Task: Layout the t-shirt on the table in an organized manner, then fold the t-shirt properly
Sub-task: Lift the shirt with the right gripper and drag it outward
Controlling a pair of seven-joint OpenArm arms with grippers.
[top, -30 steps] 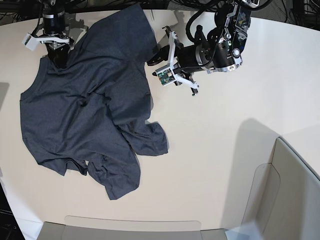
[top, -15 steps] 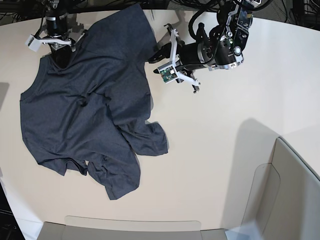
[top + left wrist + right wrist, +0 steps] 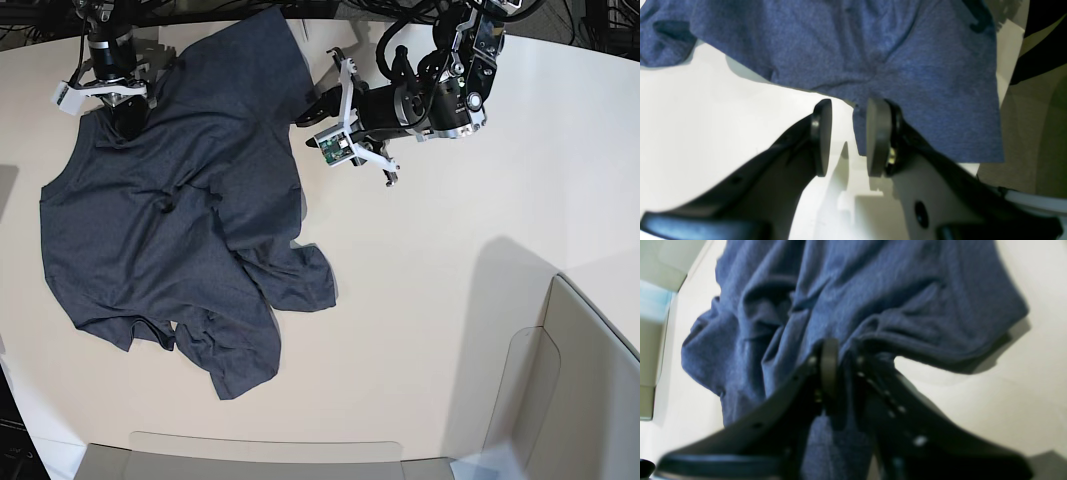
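Step in hand: laying out, not folding yet. The t-shirt (image 3: 175, 215) lies crumpled and skewed on the counter (image 3: 450, 280), lower part bunched and doubled over itself; no lettering shows.

T-shirt position: on the left half of the counter in the base view, one end reaching the far edge, the rumpled end nearest the camera.

Right gripper (image 3: 840, 370): down on the far-left corner of the shirt. In its wrist view the jaws stand close together with a gathered ridge of cloth between them; by my reading they are pinching the fabric.

Left gripper (image 3: 844, 136): beside the shirt's far right edge, jaws spread part-way. The cloth edge hangs just past and partly between the pads, but nothing is clamped.

Next move, as a judgement: the left jaws need to close on that edge, then both arms should draw their corners apart and tug the shirt flat so the doubled-over lower part unrolls. The right hold looks thin; a fast pull may slip it.

Containers: grey translucent bin walls (image 3: 590, 380) at the near right, another low wall (image 3: 265, 445) along the near edge. Their insides are barely in view; nothing can be seen in them.
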